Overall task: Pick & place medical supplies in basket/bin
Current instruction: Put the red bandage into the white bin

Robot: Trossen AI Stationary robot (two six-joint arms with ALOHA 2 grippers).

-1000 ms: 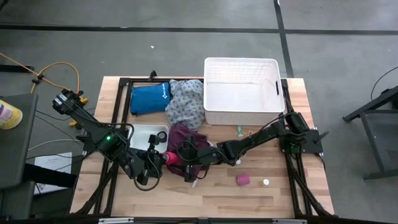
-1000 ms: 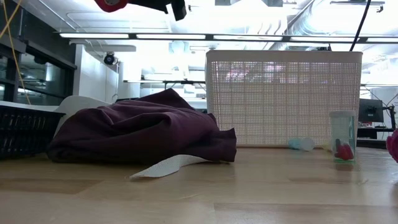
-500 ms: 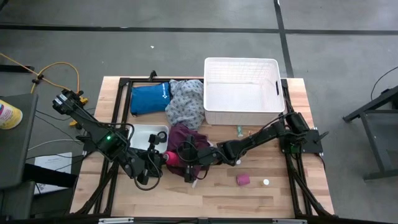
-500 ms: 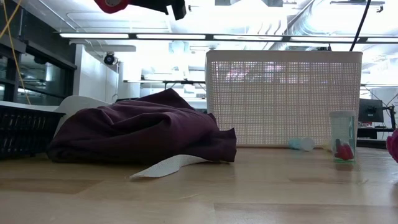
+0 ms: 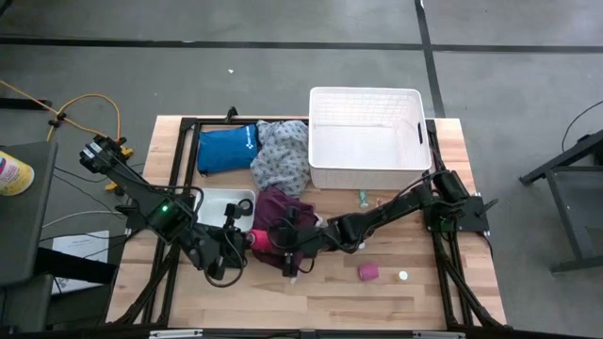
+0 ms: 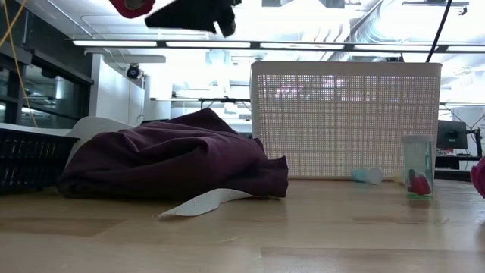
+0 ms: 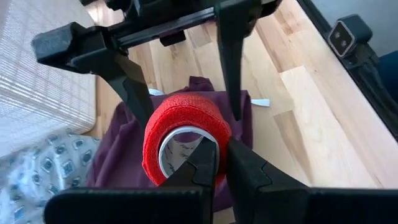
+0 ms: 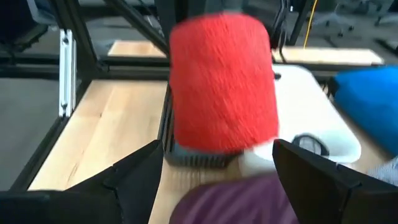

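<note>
A red bandage roll [image 7: 186, 127] with a white hollow core is held in the air by my left gripper [image 7: 222, 152], above the maroon garment [image 5: 283, 212] near the table's middle. It shows at the low view's top edge as the roll [image 6: 130, 6]. My right gripper [image 8: 216, 147] is open and faces the roll [image 8: 224, 81], one finger on each side of it. A second pink roll [image 5: 367, 272] and a tiny white round piece [image 5: 403, 276] lie on the wood toward the near edge. The white lattice basket [image 5: 366, 137] stands at the far right. My left gripper holds the roll by the rim of its open end [image 7: 219, 138]. One finger [image 7: 202, 163] sits in the hollow core and the other [image 7: 244, 167] outside the wall. The roll is lifted clear over the maroon garment. My right gripper: I cannot tell whether its fingers [image 7: 134, 93] touch the roll.
A grey-patterned garment [image 5: 283, 155] and a blue pouch [image 5: 226, 149] lie at the far side, left of the basket. A white tray [image 5: 219, 202] sits beside the left arm. A small vial [image 6: 417, 167] stands in front of the basket, a black crate [image 6: 26, 159] at the left.
My right gripper has opened a little wider beside the roll held by my left gripper. In the low view its dark shape has shifted lower. The roll and the left gripper have stayed where they were.
</note>
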